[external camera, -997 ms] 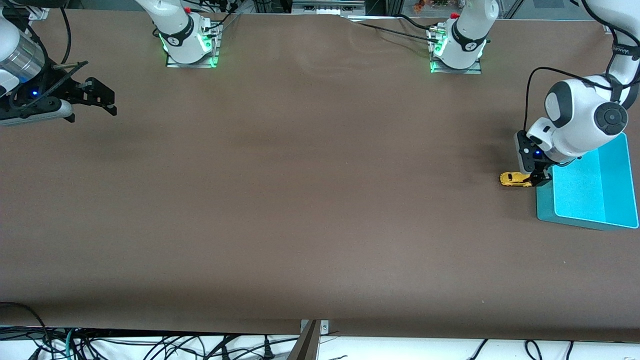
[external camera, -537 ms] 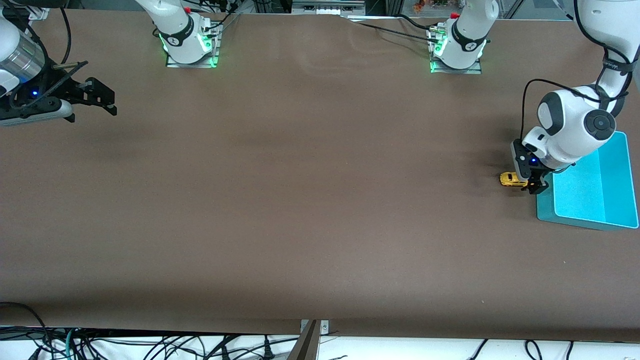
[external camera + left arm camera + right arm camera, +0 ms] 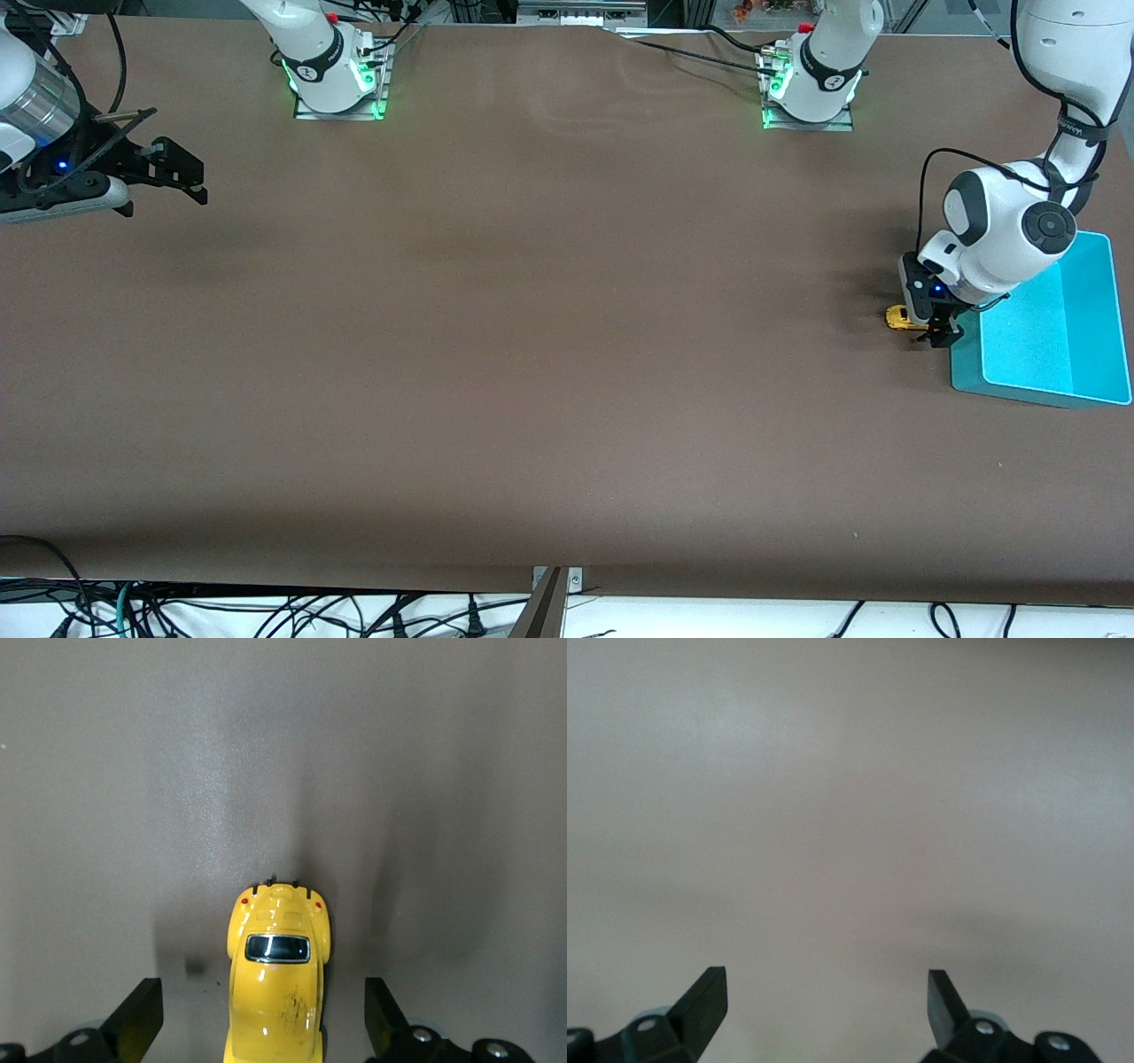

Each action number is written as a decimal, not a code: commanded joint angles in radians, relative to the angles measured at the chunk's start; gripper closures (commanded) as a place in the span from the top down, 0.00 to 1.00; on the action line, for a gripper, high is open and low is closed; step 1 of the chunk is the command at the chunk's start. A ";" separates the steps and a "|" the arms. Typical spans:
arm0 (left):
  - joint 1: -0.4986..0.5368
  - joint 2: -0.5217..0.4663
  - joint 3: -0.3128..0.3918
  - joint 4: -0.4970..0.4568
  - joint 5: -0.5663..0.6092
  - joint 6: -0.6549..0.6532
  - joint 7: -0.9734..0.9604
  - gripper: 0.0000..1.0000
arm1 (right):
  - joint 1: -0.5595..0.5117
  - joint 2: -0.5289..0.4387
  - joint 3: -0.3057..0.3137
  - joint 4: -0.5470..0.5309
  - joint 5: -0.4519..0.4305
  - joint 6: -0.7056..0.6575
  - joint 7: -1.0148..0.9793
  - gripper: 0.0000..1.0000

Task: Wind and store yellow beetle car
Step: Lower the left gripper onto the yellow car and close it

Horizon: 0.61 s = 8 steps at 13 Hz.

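Observation:
The yellow beetle car (image 3: 897, 316) stands on the brown table beside the teal tray (image 3: 964, 372), on the side toward the right arm's end. In the left wrist view the yellow beetle car (image 3: 276, 988) shows a dark window and two small red lights. My left gripper (image 3: 937, 330) is low over the car and open. In its wrist view the left gripper (image 3: 263, 990) has the car between its black fingertips (image 3: 142, 1010), with a gap on each side. My right gripper (image 3: 182, 177) waits open over the table at the right arm's end, and the right gripper (image 3: 826, 981) sees only bare table.
The tray's light blue floor (image 3: 1050, 328) lies right beside the left gripper. Both arm bases (image 3: 335, 75) stand along the table edge farthest from the front camera. Cables hang below the edge nearest that camera.
The left arm has come down and shifted slightly toward the right arm's end, so its open fingers now straddle the car and cover more of it. The right arm has not moved.

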 commanded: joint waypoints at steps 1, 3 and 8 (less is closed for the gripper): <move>0.017 0.012 -0.009 0.006 0.024 0.021 0.021 1.00 | 0.007 0.003 -0.002 0.021 -0.005 -0.022 0.002 1.00; 0.017 0.017 -0.009 0.006 0.022 0.021 0.021 0.78 | 0.007 0.003 -0.002 0.021 -0.005 -0.024 0.002 1.00; 0.017 0.015 -0.009 0.009 0.018 0.018 0.021 0.00 | 0.007 0.003 -0.002 0.021 -0.005 -0.024 0.003 1.00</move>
